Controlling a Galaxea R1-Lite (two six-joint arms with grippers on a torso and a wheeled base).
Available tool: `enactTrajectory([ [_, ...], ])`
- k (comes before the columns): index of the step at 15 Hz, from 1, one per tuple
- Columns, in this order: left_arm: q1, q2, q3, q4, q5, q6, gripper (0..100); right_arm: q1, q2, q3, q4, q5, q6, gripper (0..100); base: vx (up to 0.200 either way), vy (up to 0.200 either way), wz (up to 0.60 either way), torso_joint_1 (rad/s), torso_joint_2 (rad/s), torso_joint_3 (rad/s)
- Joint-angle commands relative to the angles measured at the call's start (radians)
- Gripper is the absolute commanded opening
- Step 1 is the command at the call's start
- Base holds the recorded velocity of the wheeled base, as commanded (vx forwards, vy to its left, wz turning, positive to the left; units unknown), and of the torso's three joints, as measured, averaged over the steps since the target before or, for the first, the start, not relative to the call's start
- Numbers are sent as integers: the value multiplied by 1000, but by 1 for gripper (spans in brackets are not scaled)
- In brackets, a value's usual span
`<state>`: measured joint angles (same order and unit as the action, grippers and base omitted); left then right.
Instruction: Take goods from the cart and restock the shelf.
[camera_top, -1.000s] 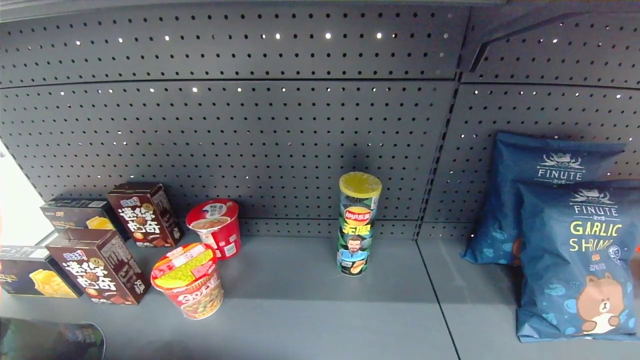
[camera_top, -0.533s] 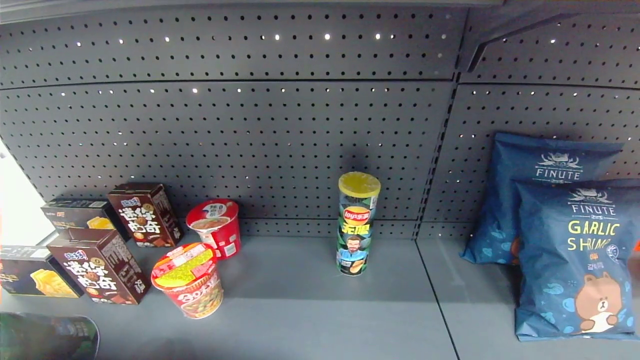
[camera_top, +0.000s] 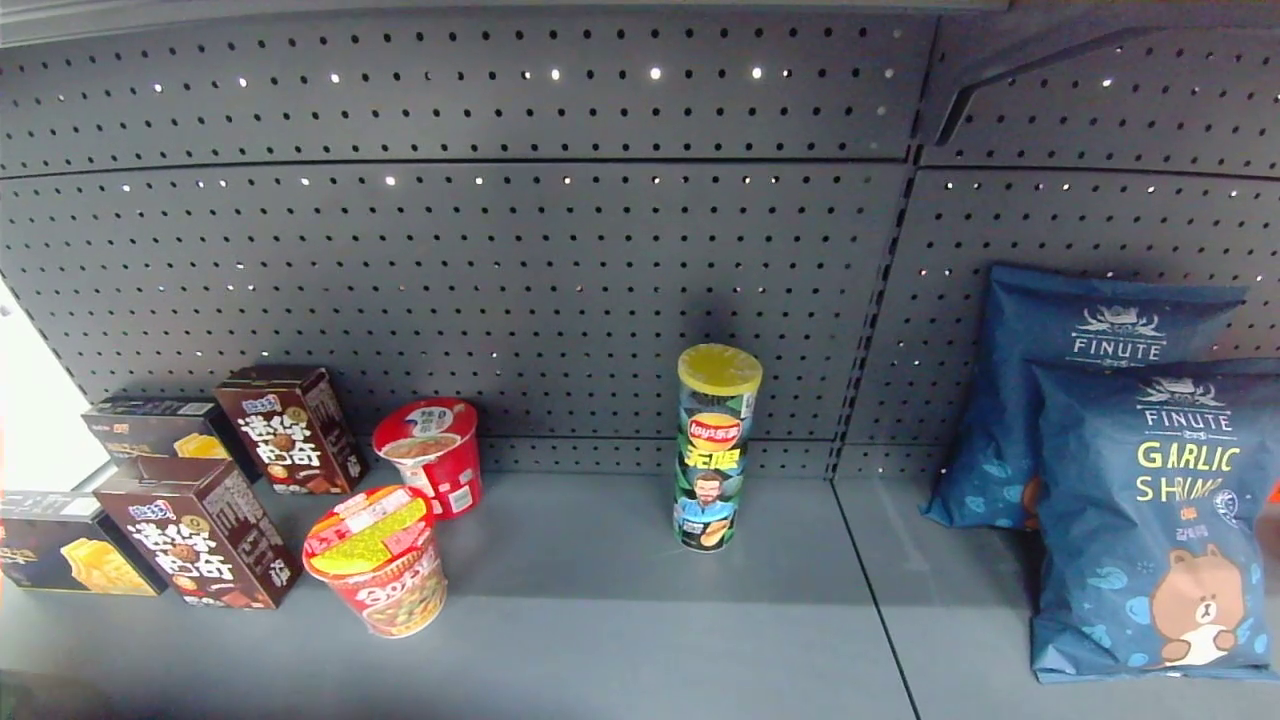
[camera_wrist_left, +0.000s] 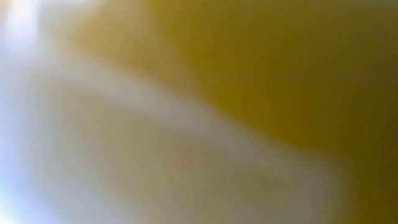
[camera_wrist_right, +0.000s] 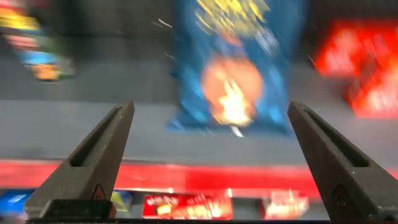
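Grey steel shelf half stocked, one tall chip can upright alone mid-shelf.
Right claw hangs spread and empty, facing a blue snack bag. The left wrist view gives a yellow blur hard against the lens, possibly a lid, so I cannot tell the left claw's state. The likely risks are that an item brought in low from the left clips the front cup noodle, or that a careless sweep tips the narrow-based can.
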<state>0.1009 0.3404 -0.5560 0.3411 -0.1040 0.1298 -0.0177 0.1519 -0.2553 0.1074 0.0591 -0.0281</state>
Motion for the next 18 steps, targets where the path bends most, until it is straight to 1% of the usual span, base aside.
enactTrajectory([
  [1, 10, -12, -28, 16, -2, 5, 0, 142, 103, -33, 20, 182, -55, 100, 0, 0, 0, 0, 0, 0],
  [2, 5, -4, -30, 15, -3, 7, 0, 191, 178, -71, 15, 237, -44, 100, 0, 0, 0, 0, 0, 0],
  [3, 5, 20, -36, 10, -8, 7, 0, 223, 262, -113, 11, 255, -46, 100, 0, 0, 0, 0, 0, 0],
  [4, 3, 34, -36, 7, -11, 5, 0, 235, 337, -137, -15, 255, -44, 100, 0, 0, 0, 0, 0, 0],
  [5, 2, 38, -33, 3, -13, 4, 0, 235, 402, -131, -74, 258, -49, 100, 0, 0, 0, 0, 0, 0],
  [6, -4, 51, -27, -8, -17, 1, 0, 245, 477, -124, -172, 265, -44, 100, 0, 0, 0, 0, 0, 0],
  [7, -23, 69, -21, -22, -45, -2, 0, 292, 629, -114, -331, 281, -47, 100, 0, 0, 0, 0, 0, 0],
  [8, -33, 91, -21, -28, -54, -2, 0, 326, 735, -117, -414, 283, -55, 100, 0, 0, 0, 0, 0, 0],
  [9, -39, 109, -22, -31, -55, -15, 0, 364, 834, -121, -488, 284, -79, 100, 0, 0, 0, 0, 0, 0],
  [10, -56, 124, -19, -53, -55, -41, 0, 398, 945, -131, -574, 286, -110, 100, 0, 0, 0, 0, 0, 0],
  [11, -73, 132, -5, -86, -54, -68, 0, 409, 1025, -140, -650, 321, -118, 100, 0, 0, 0, 0, 0, 0],
  [12, -86, 138, 13, -123, -52, -88, 0, 407, 1089, -163, -709, 430, -121, 100, 0, 0, 0, 0, 0, 0],
  [13, -87, 138, 22, -145, -55, -96, 0, 403, 1143, -197, -736, 515, -122, 100, 0, 0, 0, 0, 0, 0],
  [14, -89, 137, 24, -146, -57, -96, 0, 403, 1175, -219, -747, 541, -125, 100, 0, 0, 0, 0, 0, 0],
  [16, -116, 137, 18, -148, -55, -96, 0, 412, 1304, -286, -790, 605, -154, 100, 0, 0, 0, 0, 0, 0],
  [18, -121, 137, 18, -148, -55, -96, 0, 421, 1391, -334, -813, 654, -158, 100, 0, 0, 0, 0, 0, 0],
])
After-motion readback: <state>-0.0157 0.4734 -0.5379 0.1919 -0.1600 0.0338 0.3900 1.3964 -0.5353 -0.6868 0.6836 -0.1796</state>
